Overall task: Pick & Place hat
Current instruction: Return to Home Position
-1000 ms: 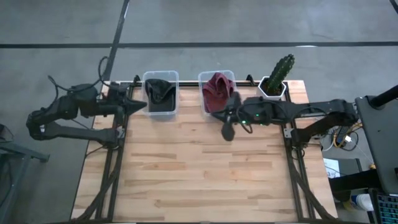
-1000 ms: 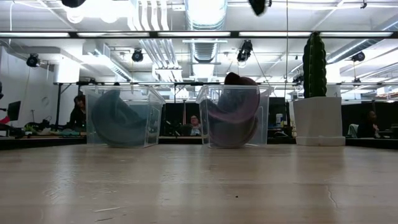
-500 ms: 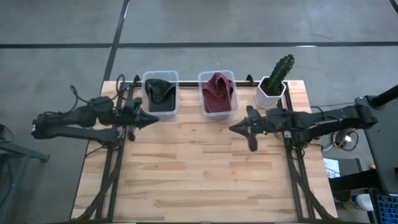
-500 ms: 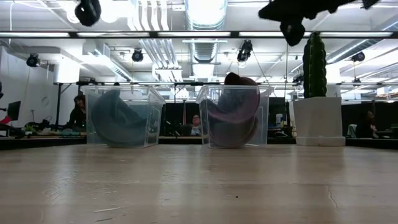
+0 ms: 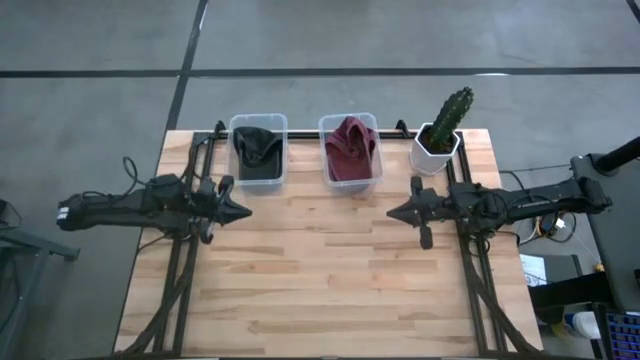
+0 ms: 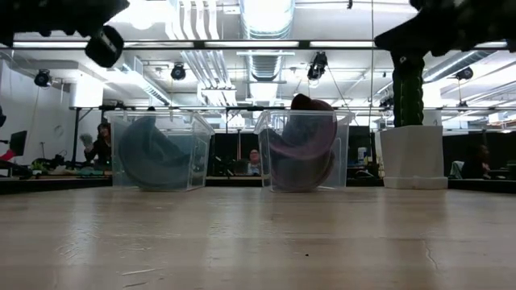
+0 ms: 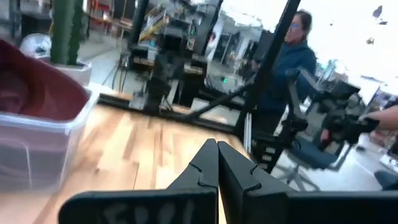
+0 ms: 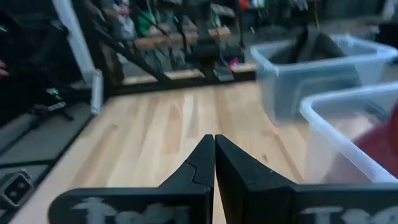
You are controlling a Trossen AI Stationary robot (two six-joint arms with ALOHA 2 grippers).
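A black hat [image 5: 257,152] lies in the left clear bin [image 5: 258,180], and a dark red hat [image 5: 350,148] lies in the right clear bin [image 5: 351,182] at the table's far edge. My left gripper [image 5: 245,212] is shut, holds nothing and points level toward the table's middle, a little nearer than the black hat's bin. My right gripper [image 5: 390,213] is shut too, holds nothing and points level toward the middle, nearer than and to the right of the red hat's bin. The shut left fingers [image 7: 217,158] and shut right fingers [image 8: 214,149] show in the wrist views.
A cactus [image 5: 449,112] in a white pot [image 5: 437,148] stands at the far right corner, close behind my right arm. Bare wooden tabletop [image 5: 320,270] spreads between and in front of the grippers. A person [image 7: 297,59] stands beyond the table's right side.
Both arms have sunk and drawn back. My right gripper has left the red hat's bin and gone toward the table's right and near edges. My left gripper has gone from beside the black hat's bin toward the near edge. Both stayed shut; the hats have not moved.
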